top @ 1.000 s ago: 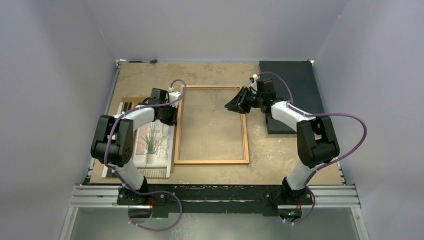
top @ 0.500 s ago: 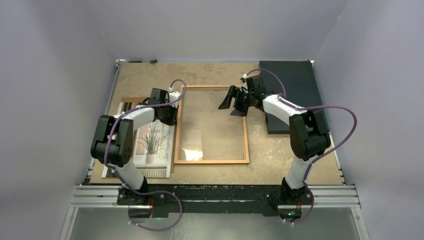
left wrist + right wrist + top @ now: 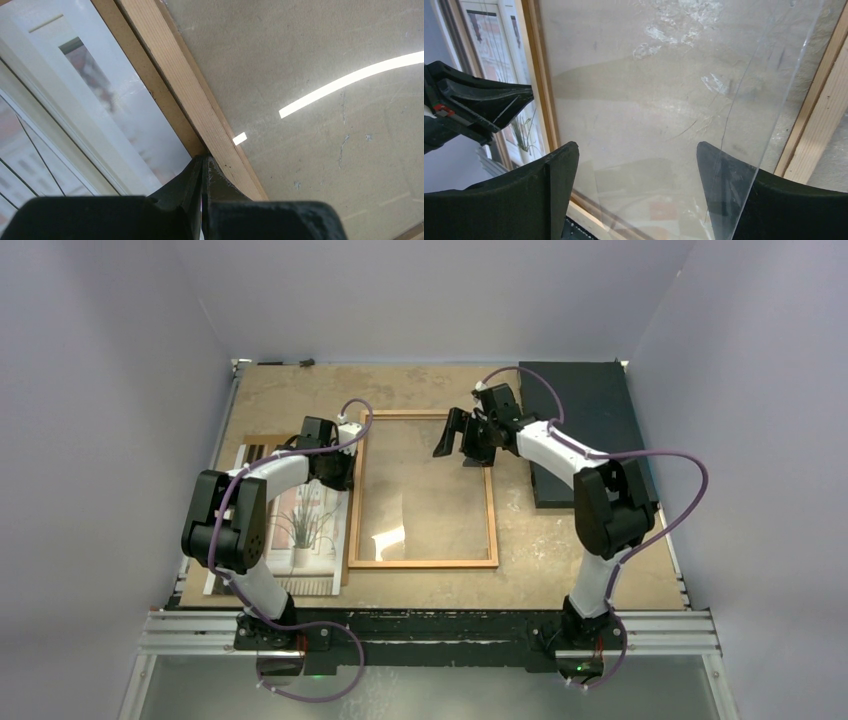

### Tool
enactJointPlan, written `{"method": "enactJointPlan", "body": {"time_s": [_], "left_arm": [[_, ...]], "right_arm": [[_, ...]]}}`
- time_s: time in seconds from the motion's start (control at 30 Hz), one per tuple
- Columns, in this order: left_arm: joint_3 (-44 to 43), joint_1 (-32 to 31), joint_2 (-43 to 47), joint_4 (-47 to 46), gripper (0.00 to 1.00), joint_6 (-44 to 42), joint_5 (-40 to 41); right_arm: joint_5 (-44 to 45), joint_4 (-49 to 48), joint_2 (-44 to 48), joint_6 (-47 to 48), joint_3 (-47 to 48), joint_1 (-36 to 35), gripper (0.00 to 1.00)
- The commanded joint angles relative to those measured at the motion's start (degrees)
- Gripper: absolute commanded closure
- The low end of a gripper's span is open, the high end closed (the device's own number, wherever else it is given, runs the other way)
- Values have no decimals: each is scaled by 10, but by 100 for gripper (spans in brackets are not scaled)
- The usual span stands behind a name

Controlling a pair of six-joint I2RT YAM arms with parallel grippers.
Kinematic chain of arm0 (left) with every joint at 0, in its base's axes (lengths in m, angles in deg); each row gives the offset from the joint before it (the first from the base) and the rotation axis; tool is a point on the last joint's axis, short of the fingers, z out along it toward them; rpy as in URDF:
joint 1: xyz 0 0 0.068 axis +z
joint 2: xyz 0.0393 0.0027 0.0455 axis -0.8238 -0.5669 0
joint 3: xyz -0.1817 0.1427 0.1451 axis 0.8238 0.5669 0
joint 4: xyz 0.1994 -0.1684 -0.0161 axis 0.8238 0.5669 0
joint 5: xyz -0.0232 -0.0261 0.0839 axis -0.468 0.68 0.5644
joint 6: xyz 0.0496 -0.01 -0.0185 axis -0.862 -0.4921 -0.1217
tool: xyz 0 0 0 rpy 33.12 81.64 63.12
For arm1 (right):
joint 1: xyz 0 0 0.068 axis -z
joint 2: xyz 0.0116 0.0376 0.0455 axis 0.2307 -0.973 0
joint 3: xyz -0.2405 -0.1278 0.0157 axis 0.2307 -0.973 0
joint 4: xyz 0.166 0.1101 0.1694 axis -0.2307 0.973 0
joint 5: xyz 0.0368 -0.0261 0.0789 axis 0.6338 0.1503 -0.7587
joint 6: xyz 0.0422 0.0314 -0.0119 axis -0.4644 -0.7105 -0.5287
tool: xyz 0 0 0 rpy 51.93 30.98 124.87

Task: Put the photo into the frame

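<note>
The frame [image 3: 423, 563] lies flat in the middle of the counter [image 3: 300, 390], its long sides running away from the arms. The photo [image 3: 300, 528] lies face up just beside its left rail, on a brown backing board [image 3: 262, 441] and partly under the left arm.

The left gripper [image 3: 337, 468] is down at that left rail, about halfway along it. Its jaws are pressed together with only a hairline slit between them. The tips sit against the rail's outer edge where wood meets board (whether they pinch anything there, I cannot tell).

The right gripper [image 3: 455, 436] hangs over the far right part of the frame, jaws spread wide and pointing across to the left. Through its own camera a clear pane [image 3: 649, 100] fills the gap between the jaws. The pane's edge slants across, out of line with the right rail, and passes just in front of the finger [image 3: 774, 200] on that side. I cannot tell whether the two touch.

A dark slab [image 3: 590, 400] lies at the far right of the counter, well apart from the photo.
</note>
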Motion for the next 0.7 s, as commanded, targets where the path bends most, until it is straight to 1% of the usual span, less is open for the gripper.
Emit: {"method": "enactJointPlan", "body": {"time_s": [0.0,0.13,0.23,0.5,0.67], "left_arm": [[11,-6,-1,22,100,-2,-22],[9,-5,-2,24,100,-2,-22],[9,-5,-1,24,100,-2,-22],[8,-5,-2,23,100,-2,-23],[10,-5,-2,23,100,-3,-22]], "right_arm": [[39,22,-4,17,36,-13,9],[70,46,-12,25,61,-28,6],[89,61,-15,32,75,-34,1],[122,88,-25,43,88,-37,1],[163,105,-28,55,94,-37,1]]}}
